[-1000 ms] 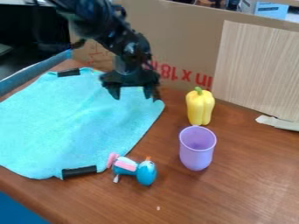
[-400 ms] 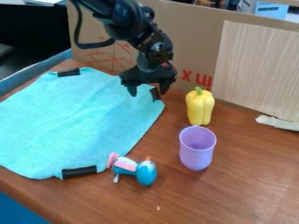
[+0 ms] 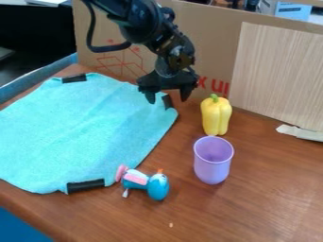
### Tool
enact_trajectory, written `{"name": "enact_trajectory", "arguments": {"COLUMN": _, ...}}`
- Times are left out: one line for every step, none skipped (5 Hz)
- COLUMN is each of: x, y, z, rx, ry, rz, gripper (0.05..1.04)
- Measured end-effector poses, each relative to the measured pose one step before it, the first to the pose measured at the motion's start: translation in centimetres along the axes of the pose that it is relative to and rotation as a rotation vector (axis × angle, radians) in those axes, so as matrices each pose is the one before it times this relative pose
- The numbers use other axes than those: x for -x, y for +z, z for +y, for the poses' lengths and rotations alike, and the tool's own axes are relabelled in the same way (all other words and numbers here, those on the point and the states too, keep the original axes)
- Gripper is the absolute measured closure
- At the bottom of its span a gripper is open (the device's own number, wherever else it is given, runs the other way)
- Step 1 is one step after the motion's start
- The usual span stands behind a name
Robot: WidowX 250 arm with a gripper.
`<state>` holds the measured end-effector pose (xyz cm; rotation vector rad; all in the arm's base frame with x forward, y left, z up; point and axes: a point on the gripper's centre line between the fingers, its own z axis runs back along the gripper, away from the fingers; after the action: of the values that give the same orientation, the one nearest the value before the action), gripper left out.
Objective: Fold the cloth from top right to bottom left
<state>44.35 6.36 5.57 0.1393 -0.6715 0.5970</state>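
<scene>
At the left of our view, the cloth (image 3: 82, 127) lies spread out over the desk (image 3: 252, 198), light turquoise and unfolded, its left side running out of the picture. We see a black strip (image 3: 74, 78) on its far edge and another black strip (image 3: 86, 185) at its near edge, towards the lower right of the cloth.

Just beside that near end we find a small toy (image 3: 157, 186), blue with pink and white parts and a bit of orange on top, lying by the cloth's lower right side.

Farther back, the arm (image 3: 142, 26) comes in from the top edge, a black cable (image 3: 90, 33) looping at its left. It ends in the pincer (image 3: 168, 98), which hangs pointing down at the cloth's upper right corner. Its fingers (image 3: 150, 96) stand wide apart — one on the cloth's side, the other out to the right — with a third black strip (image 3: 167, 101) on that corner showing between and below them. Whether the pincer touches the cloth, we cannot tell.

To the right of the cloth stands a purple cup (image 3: 212, 165), upright with its mouth up, and right behind it a yellow bell pepper (image 3: 216, 117) with a green stem. Brown cardboard (image 3: 211, 35) rises behind the desk, and at our far right we have a wood-grain panel (image 3: 277, 71) with a pale scrap (image 3: 301, 133) near its foot.
</scene>
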Motion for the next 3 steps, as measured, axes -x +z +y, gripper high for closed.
{"name": "enact_trajectory", "arguments": {"x": 0.367, "y": -0.546, "z": 0.013, "rx": -0.0011, "ry": 0.0016, "rz": 0.0018, "gripper": 0.083}}
{"name": "enact_trajectory", "arguments": {"x": 0.162, "y": -0.373, "z": 0.022, "rx": -0.0029, "ry": -0.0025, "rz": -0.0019, "gripper": 0.083}}
{"name": "enact_trajectory", "arguments": {"x": 0.480, "y": -0.441, "z": -0.011, "rx": 0.0009, "ry": 0.0075, "rz": 0.0118, "gripper": 0.137}}
